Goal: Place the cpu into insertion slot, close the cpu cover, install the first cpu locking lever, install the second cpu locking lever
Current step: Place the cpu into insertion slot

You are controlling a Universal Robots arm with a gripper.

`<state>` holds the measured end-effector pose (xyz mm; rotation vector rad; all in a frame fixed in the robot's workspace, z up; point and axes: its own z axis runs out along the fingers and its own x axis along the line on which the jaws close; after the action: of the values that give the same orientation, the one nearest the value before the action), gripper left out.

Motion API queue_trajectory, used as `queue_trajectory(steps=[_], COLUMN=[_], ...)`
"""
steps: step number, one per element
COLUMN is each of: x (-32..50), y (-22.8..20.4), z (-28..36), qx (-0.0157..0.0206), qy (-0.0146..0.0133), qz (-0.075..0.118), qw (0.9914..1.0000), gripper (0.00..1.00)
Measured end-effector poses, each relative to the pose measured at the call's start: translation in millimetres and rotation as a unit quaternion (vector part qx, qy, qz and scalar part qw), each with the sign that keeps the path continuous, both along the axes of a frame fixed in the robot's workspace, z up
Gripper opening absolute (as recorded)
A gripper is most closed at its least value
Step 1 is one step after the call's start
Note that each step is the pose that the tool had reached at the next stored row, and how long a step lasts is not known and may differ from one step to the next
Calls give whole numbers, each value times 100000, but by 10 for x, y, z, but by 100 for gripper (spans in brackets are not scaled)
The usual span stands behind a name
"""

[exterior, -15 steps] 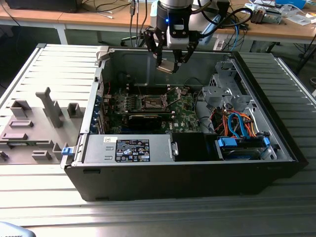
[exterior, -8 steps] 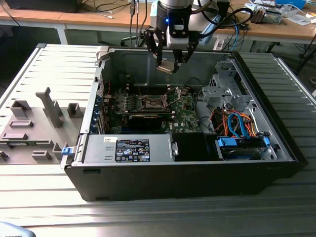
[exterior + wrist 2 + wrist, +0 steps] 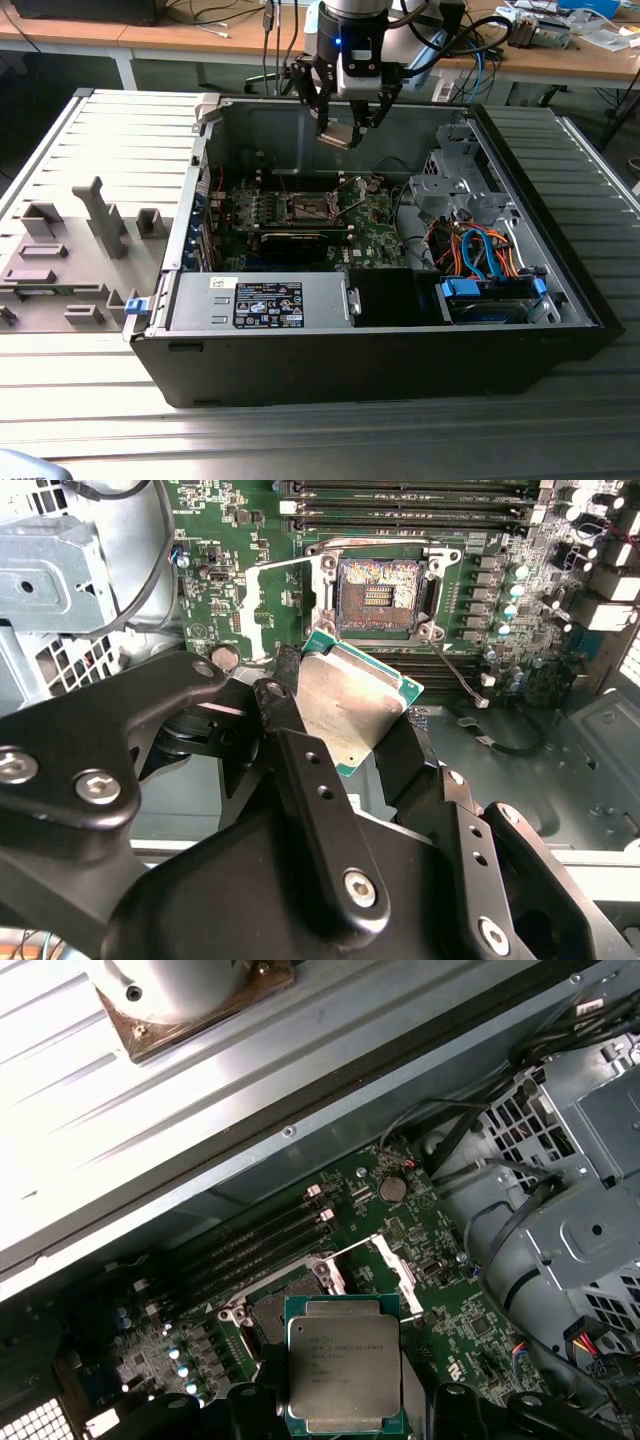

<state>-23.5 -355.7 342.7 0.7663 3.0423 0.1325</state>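
cpu [image 3: 352,702] clamped by its edges between the fingers [image 3: 296,742], held in the air clear of the uncovered insertion slot [image 3: 378,590] on the green motherboard [image 3: 375,228] inside the open computer case [image 3: 330,350].

Second wrist view: fingers [image 3: 300,755] of the gripper [image 3: 348,725] cover two edges of the chip [image 3: 345,700], so the contact faces are hidden. First wrist view: chip blocks most of the slot [image 3: 266,1312] under the gripper. The cover [image 3: 395,1268] seems partly behind it too. Fingers cut off by the frame edge. Exterior view: slot below the gripper too small to make out pins.
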Motion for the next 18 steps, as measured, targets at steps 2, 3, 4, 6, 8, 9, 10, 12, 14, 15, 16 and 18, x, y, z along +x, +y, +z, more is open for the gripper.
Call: queue_trajectory(steps=[2, 3, 4, 6, 8, 9, 10, 12, 14, 15, 16, 18], x=[0, 0, 0, 0, 0, 0, 0, 0, 0, 0, 0, 0], y=[0, 0, 0, 0, 0, 0, 0, 0, 0, 0, 0, 0], z=[0, 0, 0, 0, 0, 0, 0, 0, 0, 0, 0, 0], qx=[1, 1, -1, -2, 2, 1, 1, -2, 0, 2, -1, 0], qy=[1, 1, 2, 2, 2, 2, 2, 1, 1, 2, 3, 3], qz=[-97, -155, -211, -528, -1377, -1460, -1602, -1681, -1750, -1809, -1844, -1985], qw=[100000, 100000, 100000, 99999, 99991, 99989, 99987, 99986, 99985, 99984, 99983, 99980], gripper=[55, 55, 55, 55, 55, 55, 55, 55, 55, 55, 55, 55])
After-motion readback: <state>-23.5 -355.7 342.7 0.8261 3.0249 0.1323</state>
